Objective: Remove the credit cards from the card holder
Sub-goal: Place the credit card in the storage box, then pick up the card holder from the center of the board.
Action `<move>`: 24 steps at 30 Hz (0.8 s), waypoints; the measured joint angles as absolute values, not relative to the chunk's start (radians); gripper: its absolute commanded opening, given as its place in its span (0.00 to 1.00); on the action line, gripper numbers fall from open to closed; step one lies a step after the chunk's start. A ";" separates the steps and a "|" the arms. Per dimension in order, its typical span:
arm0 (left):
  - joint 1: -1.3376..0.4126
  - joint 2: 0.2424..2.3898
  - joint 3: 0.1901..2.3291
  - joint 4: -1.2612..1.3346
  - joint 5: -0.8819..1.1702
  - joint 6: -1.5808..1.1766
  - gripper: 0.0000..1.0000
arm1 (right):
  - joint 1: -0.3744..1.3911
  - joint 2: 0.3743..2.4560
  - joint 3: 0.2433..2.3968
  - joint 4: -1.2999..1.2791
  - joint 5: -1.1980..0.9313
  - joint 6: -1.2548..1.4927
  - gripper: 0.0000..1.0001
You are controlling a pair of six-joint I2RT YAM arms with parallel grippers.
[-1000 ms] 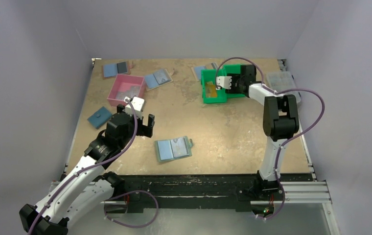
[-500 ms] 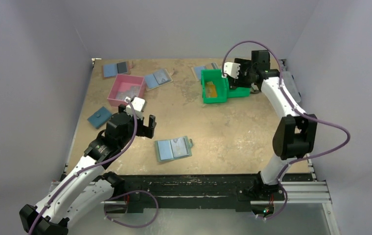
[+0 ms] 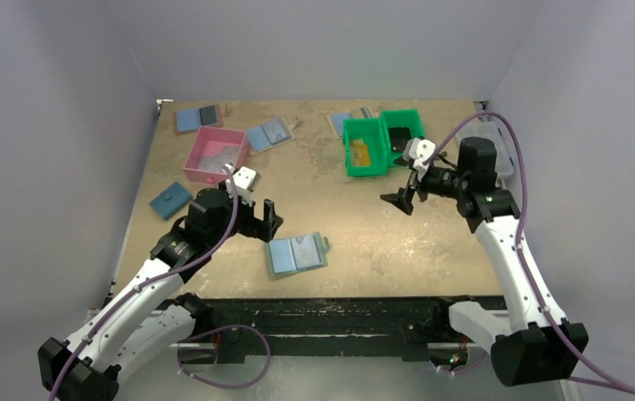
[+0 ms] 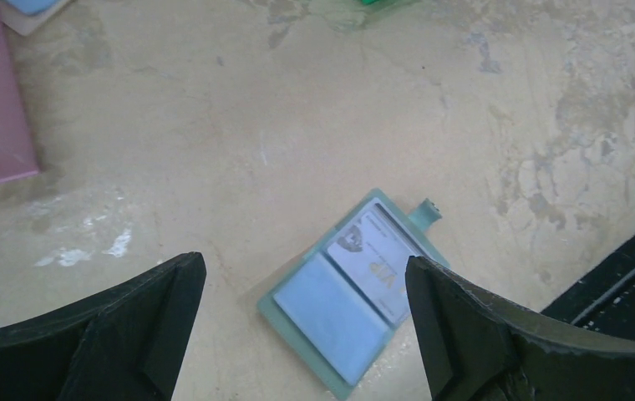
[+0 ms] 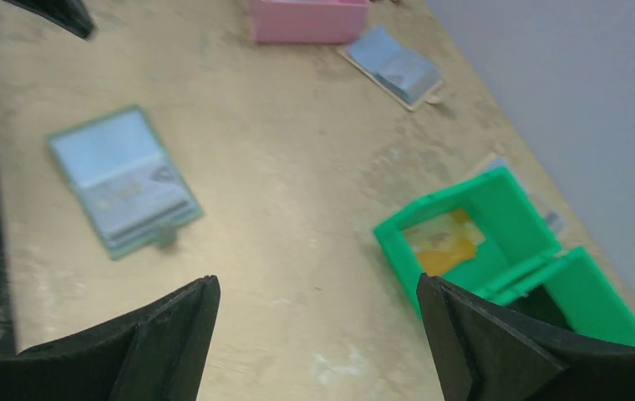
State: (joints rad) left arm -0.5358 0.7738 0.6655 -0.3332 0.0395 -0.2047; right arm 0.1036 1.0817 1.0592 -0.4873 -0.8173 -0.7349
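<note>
Two grippers are hovering over a scuffed tan table [image 3: 356,234], neither one holding anything. The left gripper [image 3: 269,221] is hanging with its jaws spread wide just beside the card holder [image 3: 296,253], off its far-left corner. Seen from that wrist, the holder is showing between the two black fingers [image 4: 114,334].

The card holder is lying open and flat near the table's front edge, pale blue inside facing up. A grey pocket panel is covering its right half, with a small tab sticking out from that side. Whether anything is sitting in the pocket cannot be told.

The right gripper [image 3: 406,196] is likewise gaping wide and empty, floating above bare tabletop on the near side of a green bin [image 3: 348,149], apart from it. The credit cards [image 3: 360,154] are lying as an orange-yellow patch on the floor of the bin's left compartment, well apart from the holder. The compartment to its right is looking dark inside.

A pink tray [image 3: 218,132] is sitting toward the far left, and a dark blue wallet [image 3: 170,200] is lying nearer the left edge. Three other blue-and-grey folders [image 3: 268,134] are lying open along the back of the table.
</note>
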 measured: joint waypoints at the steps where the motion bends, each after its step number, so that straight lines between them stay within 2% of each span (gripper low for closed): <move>1: -0.536 0.782 0.665 -0.331 0.057 -0.227 0.99 | 0.104 1.056 1.032 -0.473 -0.860 -0.692 0.99; 6: -0.535 0.812 0.665 -0.315 0.126 -0.361 0.99 | 0.102 1.014 0.952 -0.421 -1.003 -0.561 0.99; 13: -0.535 0.796 0.624 -0.229 0.200 -0.567 0.99 | 0.098 1.002 0.852 -0.357 -1.097 -0.477 0.99; 17: -0.534 0.759 0.528 -0.133 0.249 -0.677 0.91 | 0.097 0.992 0.810 -0.313 -1.112 -0.429 0.99; 23: -0.537 0.742 0.423 -0.038 0.306 -0.803 0.93 | 0.094 0.990 0.779 -0.289 -1.109 -0.389 0.99; 24: -0.540 0.736 0.418 -0.031 0.306 -0.813 0.96 | 0.092 0.991 0.779 -0.286 -1.108 -0.388 0.99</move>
State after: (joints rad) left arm -0.5396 0.7361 0.4179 -0.0311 0.3058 -0.8135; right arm 0.0921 0.9909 0.7792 -0.2859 -1.1080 -0.3882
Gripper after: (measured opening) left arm 0.918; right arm 0.987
